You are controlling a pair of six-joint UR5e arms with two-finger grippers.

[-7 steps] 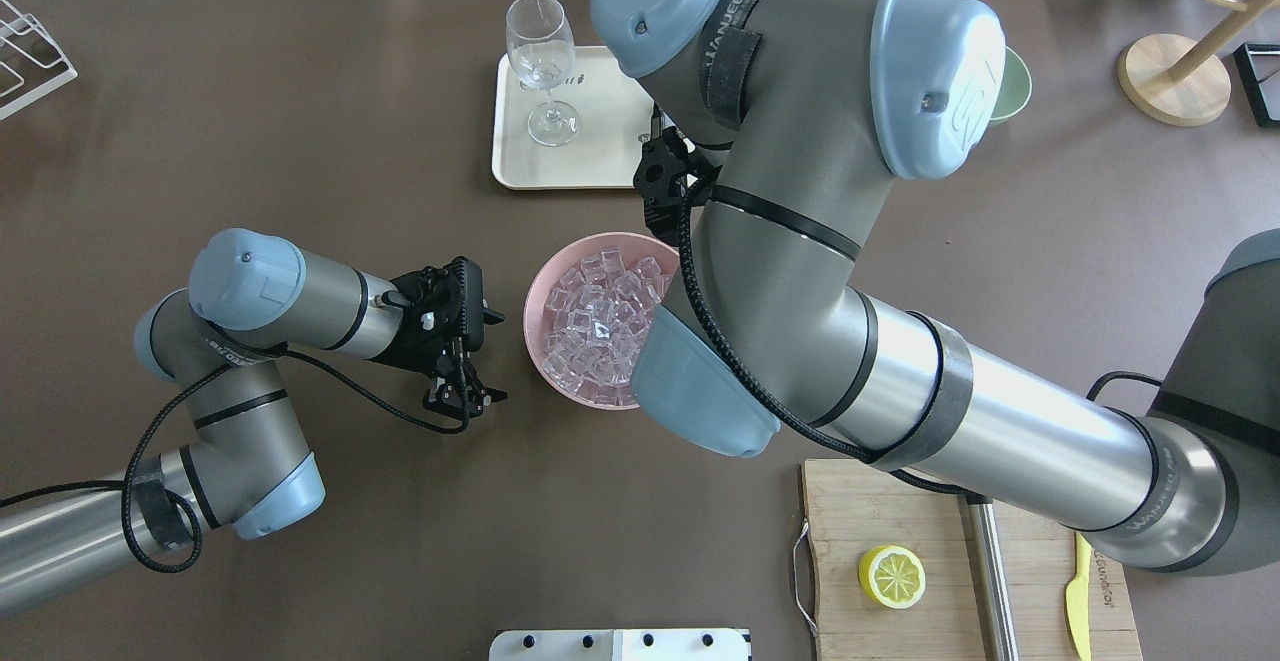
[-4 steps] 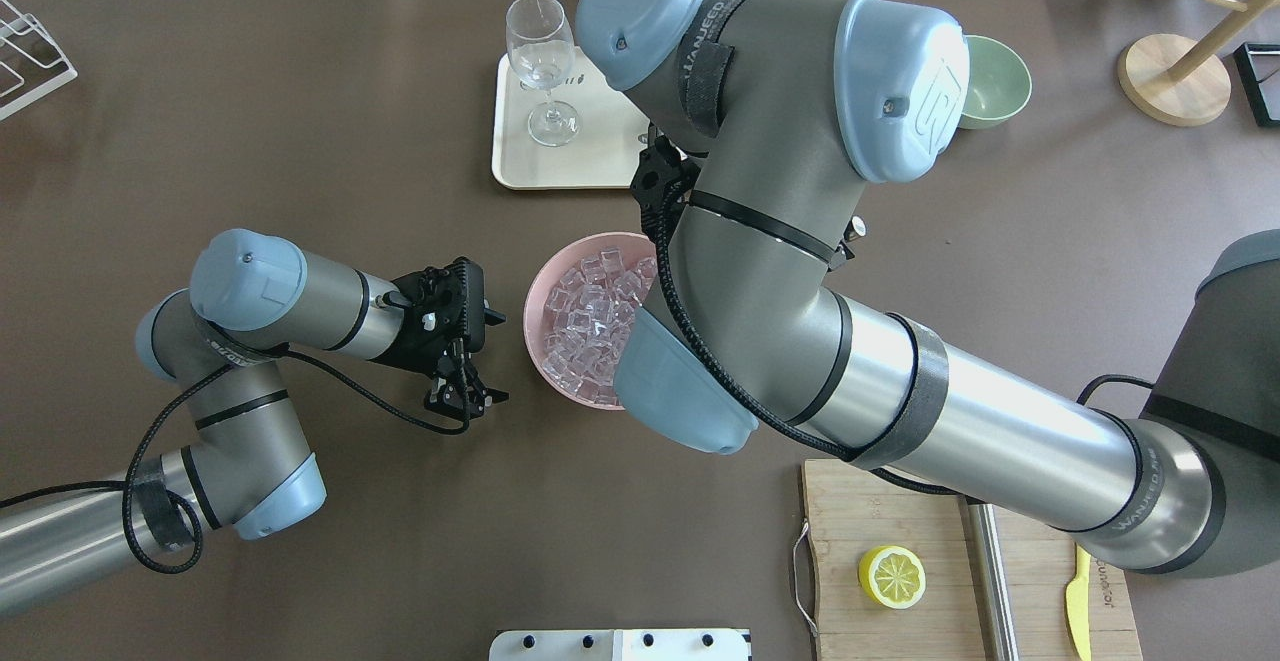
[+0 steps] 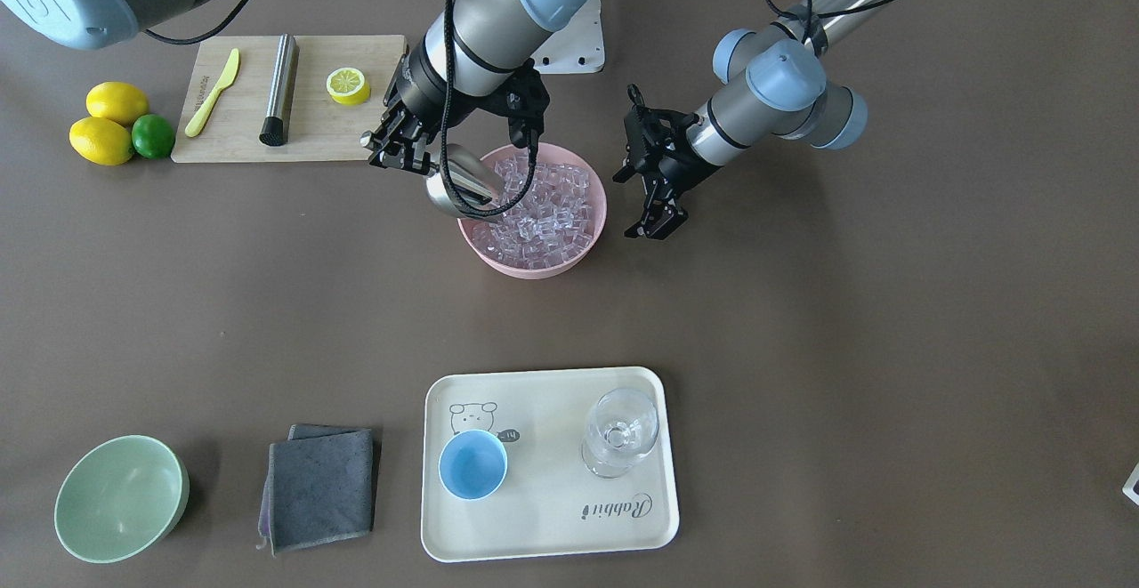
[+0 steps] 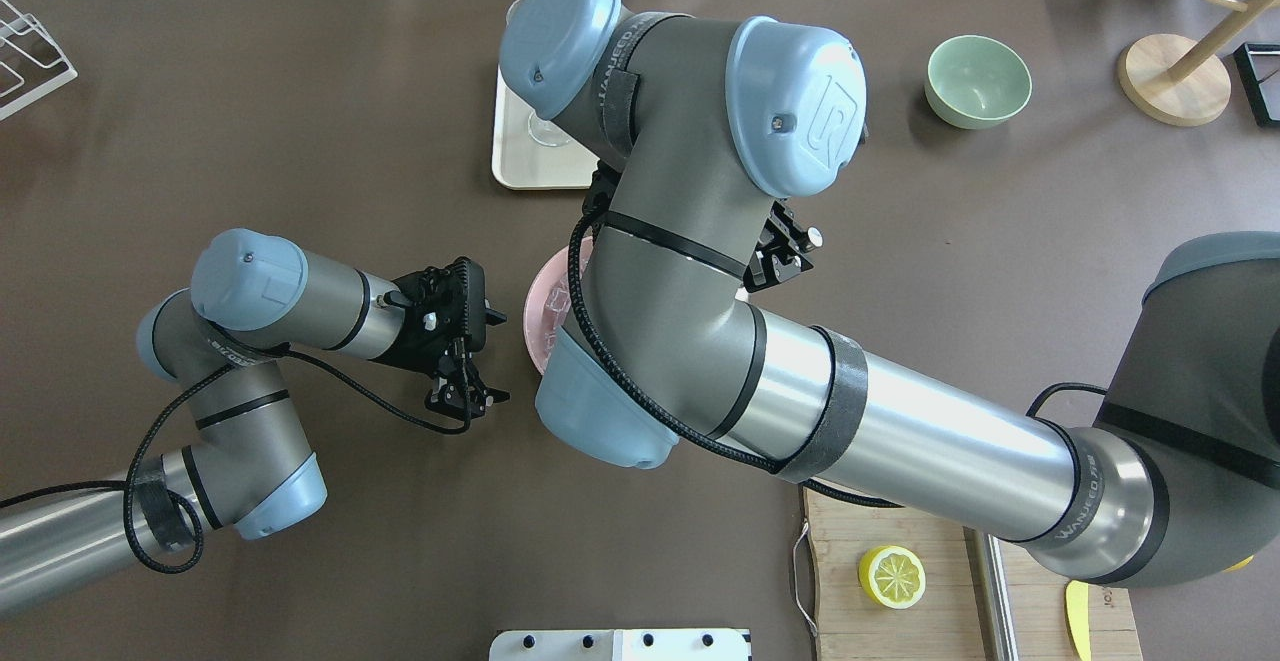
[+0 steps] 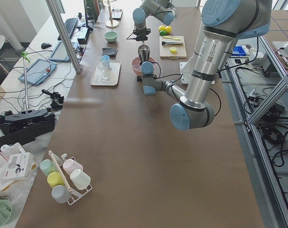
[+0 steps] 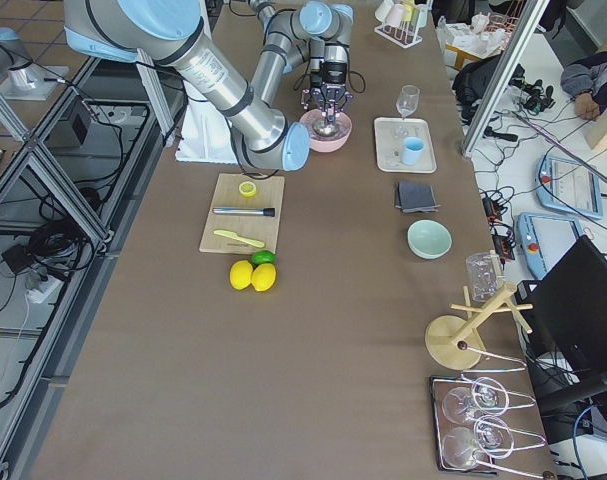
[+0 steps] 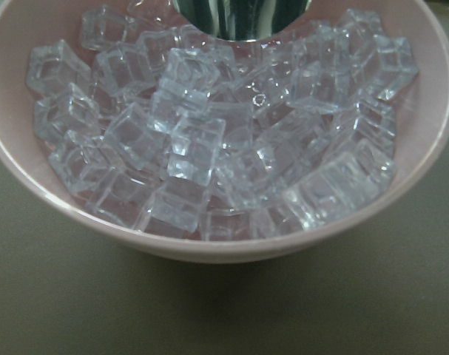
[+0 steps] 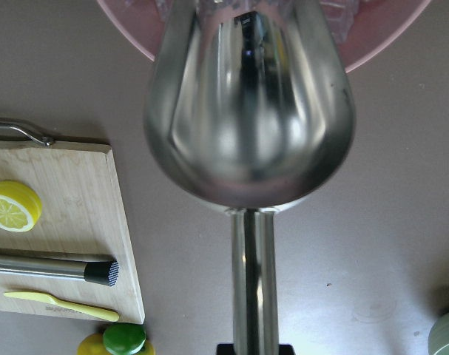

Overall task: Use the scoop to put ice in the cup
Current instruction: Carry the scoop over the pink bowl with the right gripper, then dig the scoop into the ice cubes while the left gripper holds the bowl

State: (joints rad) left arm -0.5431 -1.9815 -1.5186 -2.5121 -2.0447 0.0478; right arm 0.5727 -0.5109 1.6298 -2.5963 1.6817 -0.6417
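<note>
My right gripper (image 3: 405,154) is shut on the handle of the shiny silver scoop (image 3: 458,181). The scoop's trough dips into the ice (image 3: 543,205) at the rim of the pink bowl (image 3: 534,266). In the right wrist view the scoop's (image 8: 250,111) hollow inside shows, and it is empty. Glassy ice cubes (image 7: 209,148) fill the left wrist view. My left gripper (image 3: 656,219) hangs open and empty beside the bowl. The light-blue cup (image 3: 472,464) stands empty on the cream tray (image 3: 552,535). From overhead, my right arm hides the cup and most of the bowl (image 4: 545,301).
A clear stemmed glass (image 3: 620,432) shares the tray. A grey cloth (image 3: 320,486) and a pale green bowl (image 3: 120,499) lie beside it. A cutting board (image 3: 356,130) carries a lemon half, a steel cylinder and a yellow knife, with lemons and a lime (image 3: 153,136) alongside.
My right arm has swung across over the pink bowl, now covering it and the stemmed glass overhead and uncovering the green bowl. The left arm has stayed put.
</note>
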